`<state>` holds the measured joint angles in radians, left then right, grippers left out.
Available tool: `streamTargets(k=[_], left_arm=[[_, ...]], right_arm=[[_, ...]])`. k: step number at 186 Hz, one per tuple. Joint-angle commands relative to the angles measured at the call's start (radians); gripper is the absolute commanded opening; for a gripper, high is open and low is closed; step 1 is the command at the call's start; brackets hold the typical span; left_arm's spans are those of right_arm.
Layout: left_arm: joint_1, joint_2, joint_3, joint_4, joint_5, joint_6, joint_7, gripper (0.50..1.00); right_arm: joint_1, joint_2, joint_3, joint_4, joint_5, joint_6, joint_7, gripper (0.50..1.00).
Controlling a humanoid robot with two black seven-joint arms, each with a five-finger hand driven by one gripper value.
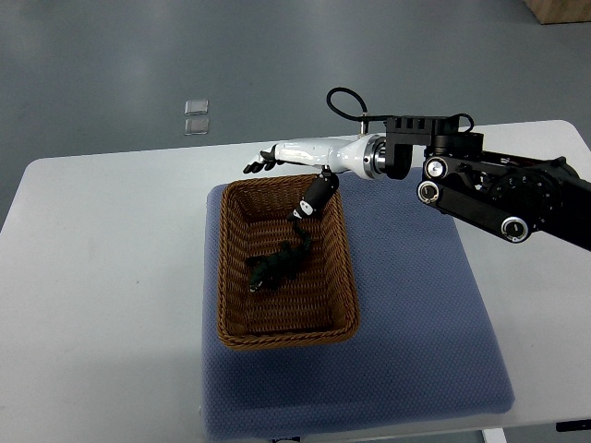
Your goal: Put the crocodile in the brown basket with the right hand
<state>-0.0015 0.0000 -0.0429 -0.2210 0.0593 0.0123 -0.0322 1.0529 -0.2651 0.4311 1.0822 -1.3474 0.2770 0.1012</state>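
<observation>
Starting at the left, the white table lies bare beyond the brown basket; past the basket's far-left corner, off the table on the grey floor, lie two small clear squares; the basket is woven wicker, rectangular, with its long sides running away from the robot; it sits on the left part of a blue mat that stretches well out to the basket's right. On the basket's floor, roughly central, lies the crocodile; it is a small toy, dark green to almost black, stretched diagonally with its bulkier end toward the basket's near-left and its thinner end toward the far-right; short legs stick out at its sides, and finer detail is too dark to tell. Over the basket's far rim hangs the right hand, white with dark fingers stretched flat past the basket's far-left corner, holding nothing; its black thumb points down into the basket's far-right part, near the crocodile's thin end; the black right arm runs off to the basket's right.
</observation>
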Motion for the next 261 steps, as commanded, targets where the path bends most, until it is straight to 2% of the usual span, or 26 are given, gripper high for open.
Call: streamTargets(k=[1, 29, 59, 72, 94, 117, 133, 163, 197, 261], left_arm=[[0.000, 0.000, 0.000, 0.000, -0.001, 0.000, 0.000, 1.000], [0.000, 0.000, 0.000, 0.000, -0.001, 0.000, 0.000, 1.000], [0.002, 0.000, 0.000, 0.000, 0.000, 0.000, 0.000, 1.000], [0.000, 0.000, 0.001, 0.000, 0.000, 0.000, 0.000, 1.000], [0.000, 0.000, 0.001, -0.001, 0.000, 0.000, 0.000, 1.000], [0.000, 0.000, 0.000, -0.005, -0.001, 0.002, 0.000, 1.000], [0.002, 0.000, 0.000, -0.005, -0.001, 0.002, 0.000, 1.000], [0.005, 0.000, 0.000, -0.006, -0.001, 0.002, 0.000, 1.000], [0.005, 0.000, 0.000, -0.006, -0.001, 0.002, 0.000, 1.000], [0.008, 0.000, 0.000, -0.006, -0.001, 0.002, 0.000, 1.000]], right_arm=[[-0.039, -0.008, 0.110, -0.007, 0.119, -0.001, -0.002, 0.860], [-0.116, -0.005, 0.270, -0.018, 0.315, -0.010, 0.000, 0.885], [-0.211, 0.018, 0.457, -0.047, 0.522, -0.033, 0.000, 0.889], [-0.251, 0.044, 0.528, -0.061, 0.640, -0.042, 0.000, 0.915], [-0.272, 0.093, 0.578, -0.133, 0.807, -0.055, 0.000, 0.917], [-0.277, 0.101, 0.618, -0.196, 0.965, -0.053, 0.005, 0.917], [-0.301, 0.099, 0.637, -0.219, 1.067, -0.053, 0.041, 0.919], [-0.321, 0.098, 0.641, -0.288, 1.123, -0.053, 0.110, 0.926], [-0.332, 0.098, 0.641, -0.363, 1.156, -0.041, 0.115, 0.928], [-0.372, 0.095, 0.641, -0.401, 1.249, 0.024, 0.115, 0.928]])
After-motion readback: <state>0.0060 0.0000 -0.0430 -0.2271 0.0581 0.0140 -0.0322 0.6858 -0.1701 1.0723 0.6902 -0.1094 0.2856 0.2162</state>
